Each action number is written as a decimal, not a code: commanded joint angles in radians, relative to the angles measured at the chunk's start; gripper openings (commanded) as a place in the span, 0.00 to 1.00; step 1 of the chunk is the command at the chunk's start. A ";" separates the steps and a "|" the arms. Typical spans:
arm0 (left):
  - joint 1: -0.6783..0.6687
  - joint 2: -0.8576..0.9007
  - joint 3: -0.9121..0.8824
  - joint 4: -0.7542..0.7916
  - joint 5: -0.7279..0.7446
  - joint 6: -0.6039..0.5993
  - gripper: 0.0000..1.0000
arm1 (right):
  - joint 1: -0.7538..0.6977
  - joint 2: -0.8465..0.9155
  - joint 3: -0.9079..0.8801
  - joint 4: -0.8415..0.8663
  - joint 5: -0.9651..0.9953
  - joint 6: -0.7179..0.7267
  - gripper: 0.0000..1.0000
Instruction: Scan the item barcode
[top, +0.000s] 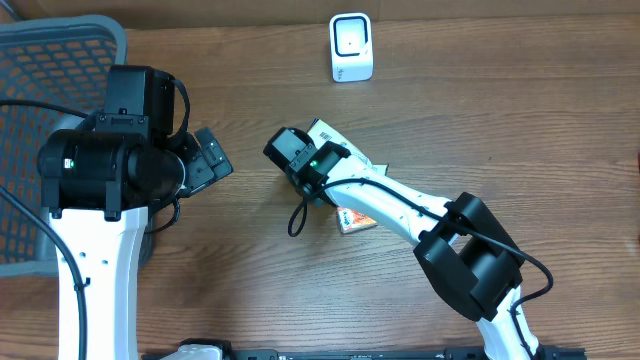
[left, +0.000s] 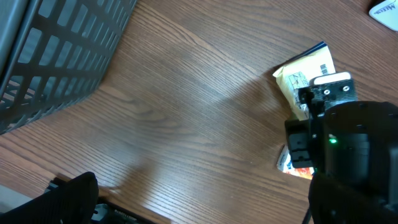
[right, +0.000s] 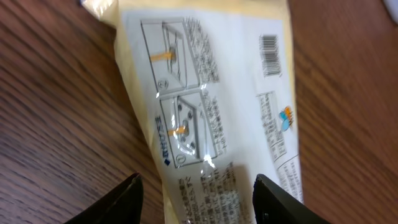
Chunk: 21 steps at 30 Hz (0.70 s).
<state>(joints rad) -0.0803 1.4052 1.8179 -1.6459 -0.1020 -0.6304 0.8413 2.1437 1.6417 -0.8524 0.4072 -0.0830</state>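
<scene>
We poise the right gripper, jaws parted and empty, over the packet; next, we must grasp it and present its barcode to the scanner.

You have a glossy, crinkled plastic packet below the right gripper, matt wood-grain table under it

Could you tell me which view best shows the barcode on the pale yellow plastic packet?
Right wrist: the barcode lies close, unobstructed on the pale yellow plastic packet. Overhead, the right arm mostly covers it; left wrist shows it too small.
</scene>
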 joint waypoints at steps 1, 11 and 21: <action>0.005 0.001 -0.004 0.001 -0.013 -0.021 1.00 | 0.000 0.012 -0.037 0.010 0.004 -0.004 0.57; 0.005 0.001 -0.004 0.001 -0.013 -0.021 0.99 | -0.051 0.013 -0.118 0.119 0.027 -0.004 0.49; 0.005 0.001 -0.004 0.001 -0.013 -0.021 1.00 | -0.138 0.013 -0.116 0.118 0.017 0.094 0.04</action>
<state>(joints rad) -0.0803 1.4052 1.8175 -1.6459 -0.1020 -0.6304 0.7265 2.1460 1.5410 -0.7250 0.4427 -0.0559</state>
